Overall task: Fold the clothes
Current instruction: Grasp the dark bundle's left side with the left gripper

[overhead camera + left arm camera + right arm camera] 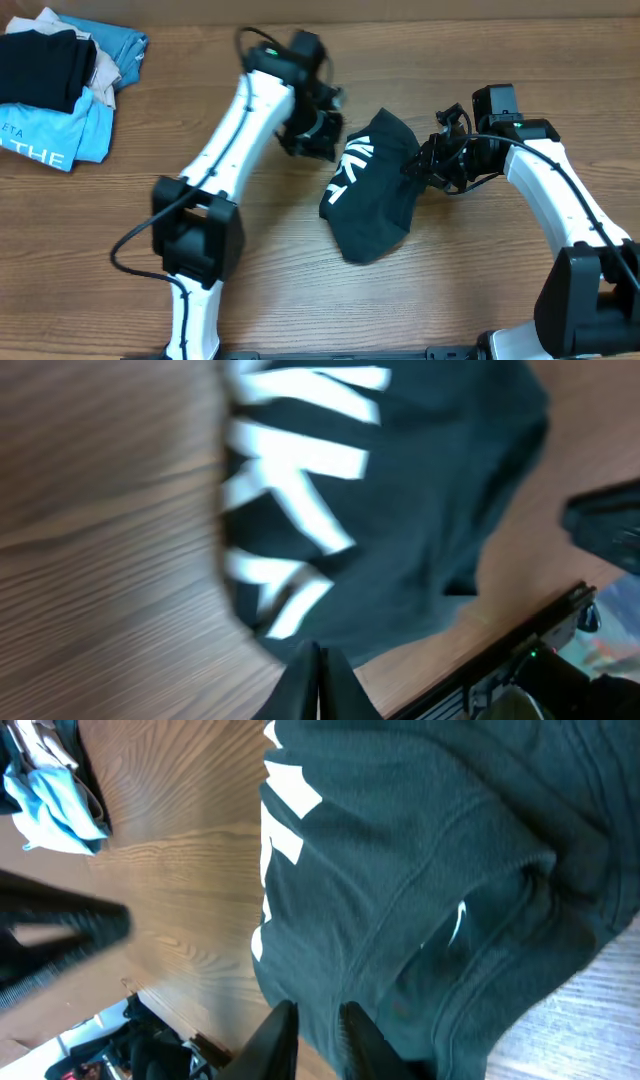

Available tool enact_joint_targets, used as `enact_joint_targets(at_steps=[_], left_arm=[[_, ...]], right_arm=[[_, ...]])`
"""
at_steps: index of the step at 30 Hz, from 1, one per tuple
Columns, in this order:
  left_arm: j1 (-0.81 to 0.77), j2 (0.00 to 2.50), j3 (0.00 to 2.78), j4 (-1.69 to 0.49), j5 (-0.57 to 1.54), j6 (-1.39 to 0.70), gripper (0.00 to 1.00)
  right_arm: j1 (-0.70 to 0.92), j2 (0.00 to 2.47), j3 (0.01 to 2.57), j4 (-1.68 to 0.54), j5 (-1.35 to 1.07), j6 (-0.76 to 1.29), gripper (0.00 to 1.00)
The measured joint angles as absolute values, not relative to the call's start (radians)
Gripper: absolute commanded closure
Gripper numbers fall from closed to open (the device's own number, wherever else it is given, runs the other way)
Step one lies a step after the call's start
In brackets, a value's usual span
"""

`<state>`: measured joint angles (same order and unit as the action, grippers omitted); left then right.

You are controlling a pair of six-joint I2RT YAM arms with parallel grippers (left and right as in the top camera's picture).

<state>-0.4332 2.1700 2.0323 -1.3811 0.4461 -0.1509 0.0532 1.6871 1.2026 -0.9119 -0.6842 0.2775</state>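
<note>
The clothes (372,195) lie crumpled at the table's middle, a dark navy-teal garment with white lettering (350,165) facing up. My left gripper (322,135) hangs just off the garment's upper left edge. In the left wrist view its fingers (318,650) are pressed together with nothing between them, right at the hem of the clothes (420,490). My right gripper (415,165) is at the garment's upper right corner, where the fabric is bunched up. In the right wrist view its fingers (318,1010) stand nearly together with a fold of the clothes (420,870) at their tips, not yet pinched.
A pile of other garments lies at the back left corner: a light-blue shirt (55,135) with a black folded one (40,65) on top. The table's front edge (500,650) runs close to the garment in the left wrist view.
</note>
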Motion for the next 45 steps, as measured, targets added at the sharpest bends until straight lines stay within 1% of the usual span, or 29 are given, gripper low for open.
enact_joint_targets(at_steps=[2,6,11,21,27,34,40,41,42,43,45], left_arm=[[-0.498,2.229,2.032,-1.355,0.464,-0.185,0.96],[-0.574,2.341,2.027,-1.330,0.493,-0.237,0.96],[-0.603,2.396,2.027,-1.328,0.532,-0.260,0.96],[-0.567,2.431,2.027,-1.451,0.451,-0.263,0.96],[-0.556,2.432,2.027,-1.485,0.367,-0.263,0.96],[-0.472,2.432,2.027,-1.499,0.306,-0.263,0.96],[-0.417,2.431,2.027,-1.548,0.178,-0.298,0.96],[-0.416,2.431,2.028,-1.548,0.170,-0.301,0.91],[-0.418,2.424,2.028,-1.537,0.167,-0.305,0.75],[-0.419,2.411,2.028,-1.517,0.163,-0.309,0.74],[-0.419,2.384,2.029,-1.477,0.180,-0.311,0.80]], right_arm=[[0.053,1.740,1.202,-0.898,-0.679,0.289,0.87],[0.053,1.803,1.200,-0.883,-0.646,0.315,0.87],[0.054,1.803,1.200,-0.884,-0.595,0.339,0.87],[0.088,1.808,1.200,-0.834,-0.564,0.368,0.86],[0.113,1.905,1.200,-0.825,-0.488,0.401,0.87],[0.118,1.929,1.200,-0.818,-0.453,0.438,0.87],[0.118,1.929,1.200,-0.814,-0.443,0.441,0.87],[0.118,1.929,1.200,-0.814,-0.443,0.442,0.87],[0.118,1.929,1.200,-0.815,-0.443,0.442,0.91],[0.118,1.929,1.200,-0.815,-0.442,0.442,0.96],[0.118,1.930,1.209,-0.845,-0.436,0.442,0.96]])
